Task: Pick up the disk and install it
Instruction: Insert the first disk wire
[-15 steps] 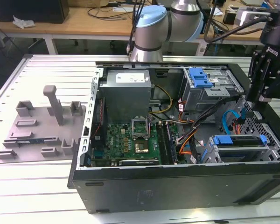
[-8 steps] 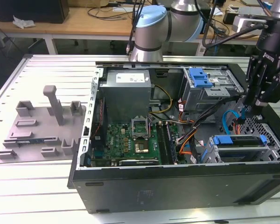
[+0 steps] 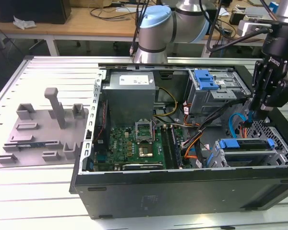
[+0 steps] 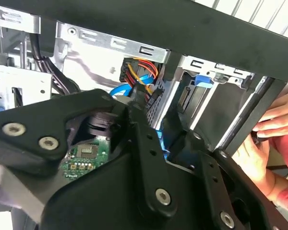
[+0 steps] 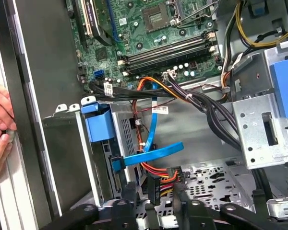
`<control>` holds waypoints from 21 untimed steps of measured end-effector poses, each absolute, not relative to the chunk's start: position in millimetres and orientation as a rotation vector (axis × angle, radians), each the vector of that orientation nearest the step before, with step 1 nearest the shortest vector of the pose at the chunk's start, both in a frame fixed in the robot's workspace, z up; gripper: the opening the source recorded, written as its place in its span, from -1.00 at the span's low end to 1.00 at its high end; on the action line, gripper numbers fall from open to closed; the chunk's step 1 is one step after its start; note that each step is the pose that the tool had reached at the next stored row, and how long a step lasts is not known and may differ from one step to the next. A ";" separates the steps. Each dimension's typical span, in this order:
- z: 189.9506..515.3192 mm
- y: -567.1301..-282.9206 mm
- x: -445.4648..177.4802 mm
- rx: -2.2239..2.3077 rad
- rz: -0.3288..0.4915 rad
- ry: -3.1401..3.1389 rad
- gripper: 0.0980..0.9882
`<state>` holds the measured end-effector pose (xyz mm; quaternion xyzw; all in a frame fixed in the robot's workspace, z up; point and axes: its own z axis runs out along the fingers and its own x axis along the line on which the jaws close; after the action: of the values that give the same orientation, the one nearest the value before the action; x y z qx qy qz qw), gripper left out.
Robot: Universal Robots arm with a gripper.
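My gripper hangs inside the open computer case, at the exterior view's right, just above the drive cage. The disk sits in that cage edge-on, and I see only its blue frame; its silver body is hidden. In the first wrist view the gripper is open, with a finger on each side of a black power plug on red, orange and yellow wires. Small gaps separate that plug from both fingers. A blue data cable runs to the cage's edge.
The case holds a green motherboard, a grey power supply and an upper bay with a blue tab. A person's hands are beyond the case rim by the cage. A grey fixture plate lies on the exterior view's left.
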<state>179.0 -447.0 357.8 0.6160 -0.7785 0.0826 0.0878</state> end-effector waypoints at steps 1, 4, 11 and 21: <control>356.7 -446.3 179.0 1.834 0.246 -2.318 -0.41; 353.9 -445.2 179.0 1.834 0.246 -2.318 -0.41; 349.9 -427.7 179.1 1.807 0.310 -2.286 -0.41; 345.8 -426.4 179.6 1.789 0.350 -2.265 -0.41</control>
<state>179.6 -426.4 345.8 0.6111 -0.7737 0.1195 0.1170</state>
